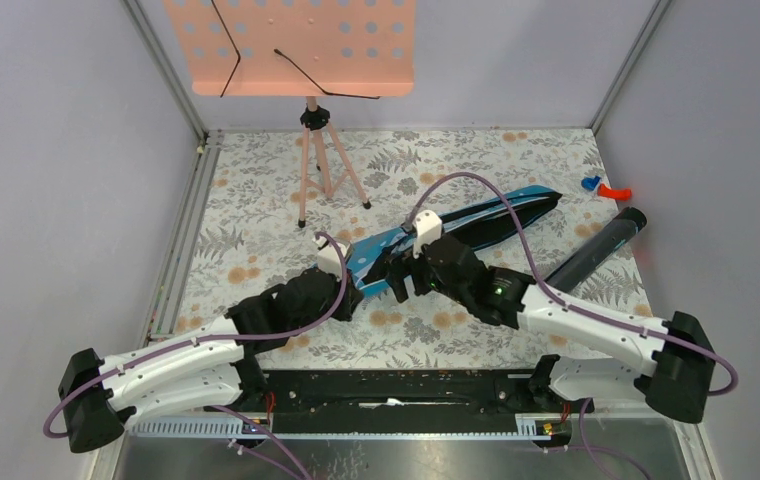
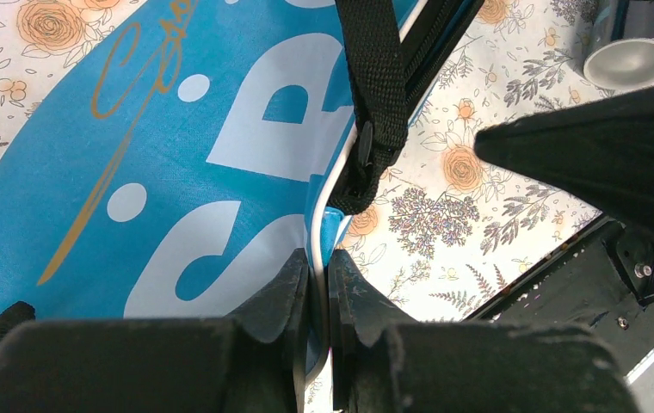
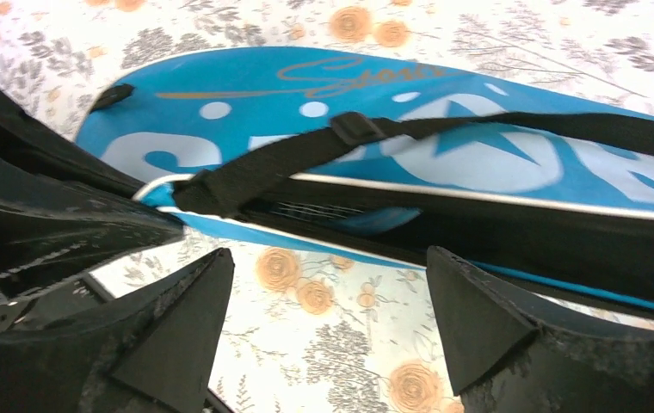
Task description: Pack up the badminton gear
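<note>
The left claw is clenched on the white-piped rim of the blue racket bag, with the cord pinched between its two black fingers. The claw's own body hides how deep the fabric runs between them. Just to its right the right claw hangs released. Its wedge-shaped fingers are spread wide above the floral table, and the bag's unzipped black edge lies just past their tips. A scrap of mesh shows in that gap, too little to name. Beyond both claws a woven black strap crosses the smooth printed cloth. Farther right of the right claw lies the round black tube, apart from the bag with bare table between. Its near end is hidden behind the arm. Far beyond the left claw stands the peach perforated music stand, its top cut off.
</note>
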You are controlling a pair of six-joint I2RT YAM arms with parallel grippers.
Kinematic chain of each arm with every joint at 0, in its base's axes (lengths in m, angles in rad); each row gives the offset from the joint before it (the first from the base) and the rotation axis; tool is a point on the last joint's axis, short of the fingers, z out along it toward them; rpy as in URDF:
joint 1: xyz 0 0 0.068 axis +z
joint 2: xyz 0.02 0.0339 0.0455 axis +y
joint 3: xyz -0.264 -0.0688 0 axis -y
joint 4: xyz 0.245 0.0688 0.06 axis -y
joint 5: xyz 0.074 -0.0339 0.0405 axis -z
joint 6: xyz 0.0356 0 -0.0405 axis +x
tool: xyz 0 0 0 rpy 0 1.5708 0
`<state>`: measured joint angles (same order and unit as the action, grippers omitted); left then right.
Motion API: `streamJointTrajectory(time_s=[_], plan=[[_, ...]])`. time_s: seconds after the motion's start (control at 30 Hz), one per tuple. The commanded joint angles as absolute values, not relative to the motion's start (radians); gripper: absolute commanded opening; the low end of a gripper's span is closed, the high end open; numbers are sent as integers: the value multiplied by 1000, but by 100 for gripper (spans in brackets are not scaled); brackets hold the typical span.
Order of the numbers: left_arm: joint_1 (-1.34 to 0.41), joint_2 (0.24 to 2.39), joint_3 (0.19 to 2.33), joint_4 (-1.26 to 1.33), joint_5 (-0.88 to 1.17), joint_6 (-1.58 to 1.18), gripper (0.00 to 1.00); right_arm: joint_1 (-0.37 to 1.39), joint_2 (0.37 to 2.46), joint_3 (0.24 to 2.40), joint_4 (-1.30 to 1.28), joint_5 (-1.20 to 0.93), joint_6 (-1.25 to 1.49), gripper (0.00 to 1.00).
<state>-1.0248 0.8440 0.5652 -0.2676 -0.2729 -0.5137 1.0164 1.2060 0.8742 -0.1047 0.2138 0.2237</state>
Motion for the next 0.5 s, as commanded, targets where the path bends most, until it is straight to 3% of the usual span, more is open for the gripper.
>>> streamJointTrajectory(time_s=[0.0,0.1,0.27,0.47], plan=[[-1026,834,569,-161,-232,-525,0,1015,1130,790,-17,376,287,93],[-1026,836,568,-155,-221,-527,0,1015,1155,780,-10,403,298,99],[-1026,854,571,-140,-198,-518,0,1015,1241,847,61,411,332,100],[-1026,878,573,-133,-188,-517,0,1015,1306,881,205,206,393,100]])
